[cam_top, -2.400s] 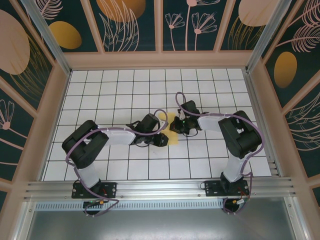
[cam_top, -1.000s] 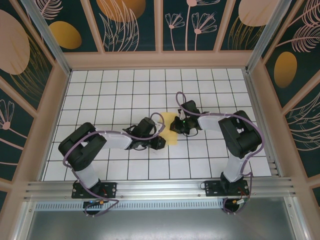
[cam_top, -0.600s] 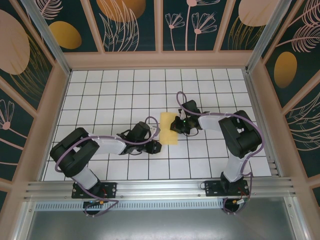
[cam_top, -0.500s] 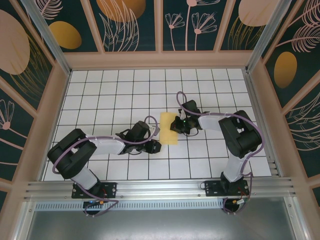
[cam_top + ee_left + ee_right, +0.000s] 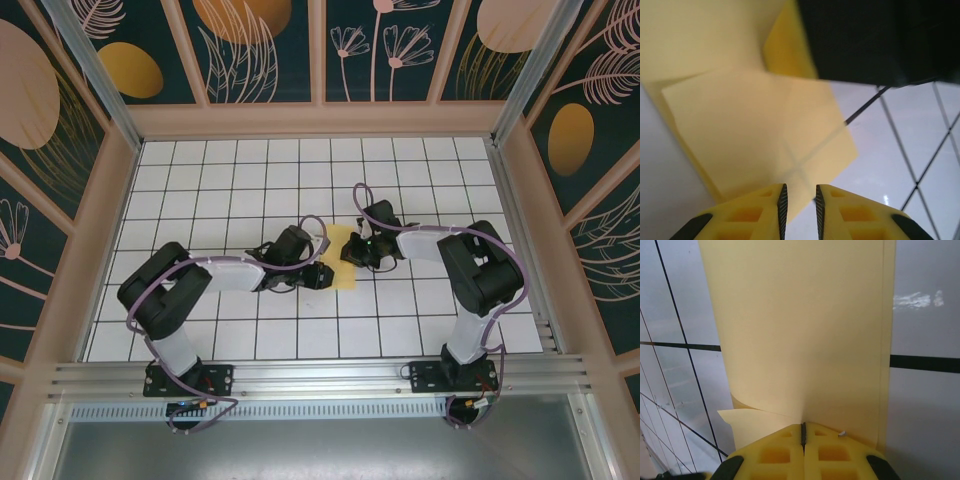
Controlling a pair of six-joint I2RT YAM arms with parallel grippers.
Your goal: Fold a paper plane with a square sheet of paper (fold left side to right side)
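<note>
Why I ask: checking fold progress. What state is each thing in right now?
square sheet of paper: folded over in layers, creased, one edge pinched.
left gripper: open by a narrow gap, tips at the paper's edge.
right gripper: shut on the paper's edge.

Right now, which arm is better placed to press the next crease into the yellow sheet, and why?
Probably left. The right gripper is shut on the square sheet of paper, anchoring it; the left gripper is free, jaws slightly apart, at the sheet's edge.
</note>
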